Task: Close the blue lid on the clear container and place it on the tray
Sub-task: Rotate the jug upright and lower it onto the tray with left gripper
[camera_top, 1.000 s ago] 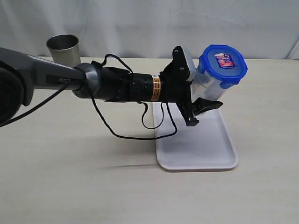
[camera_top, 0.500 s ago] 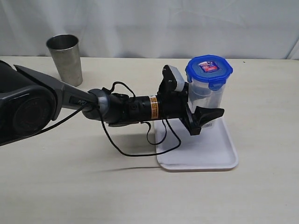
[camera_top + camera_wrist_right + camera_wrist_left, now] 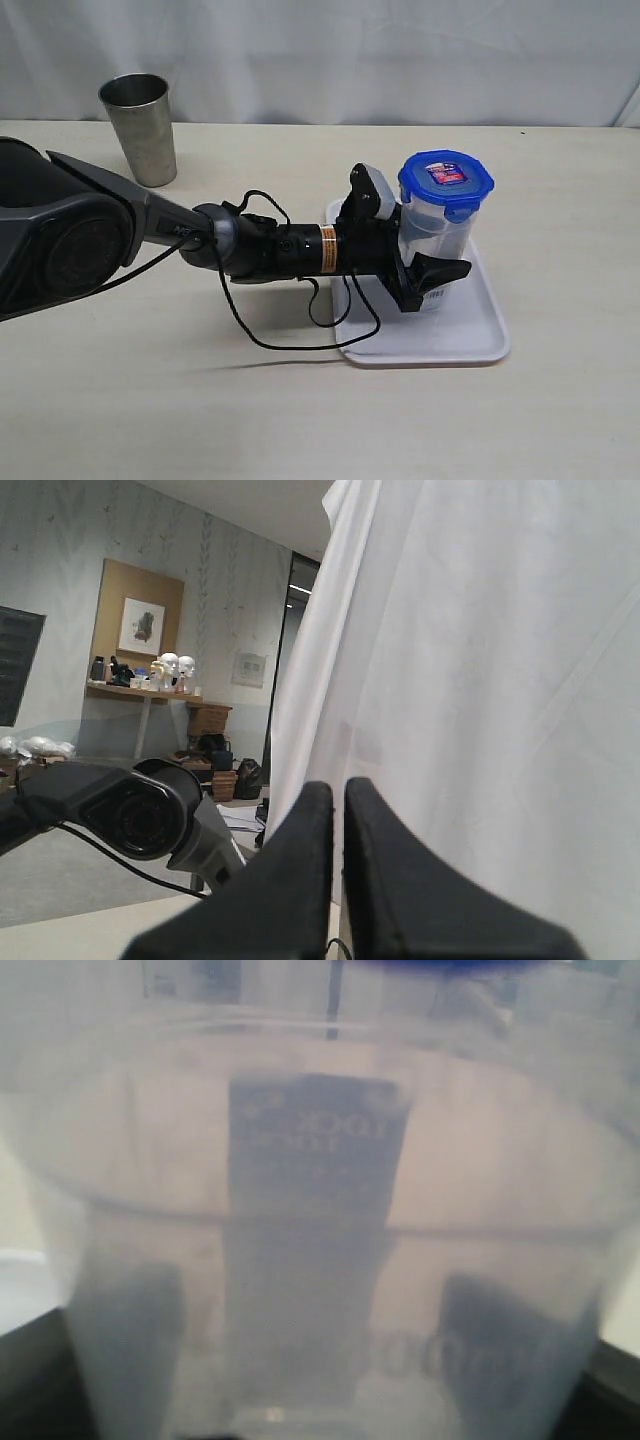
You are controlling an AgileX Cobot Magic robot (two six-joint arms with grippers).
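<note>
The clear container (image 3: 432, 238) stands upright over the white tray (image 3: 470, 335) with the blue lid (image 3: 446, 180) seated on top, its red-and-white sticker facing up. My left gripper (image 3: 428, 265) holds the container's lower half, one black finger (image 3: 440, 271) showing in front. The container's base is at or just above the tray floor; I cannot tell if it touches. In the left wrist view the blurred container (image 3: 320, 1210) fills the frame, with a strip of the lid (image 3: 450, 964) at the edge. My right gripper (image 3: 338, 810) is shut, holds nothing and faces a white curtain.
A grey steel cup (image 3: 140, 125) stands at the back left of the table. The left arm's black cable (image 3: 290, 335) loops down onto the table beside the tray. A white curtain (image 3: 400, 50) hangs behind the table.
The left arm has come down, carrying the lidded container from a tilted, raised pose to upright and low over the tray. The right gripper has stayed shut.
</note>
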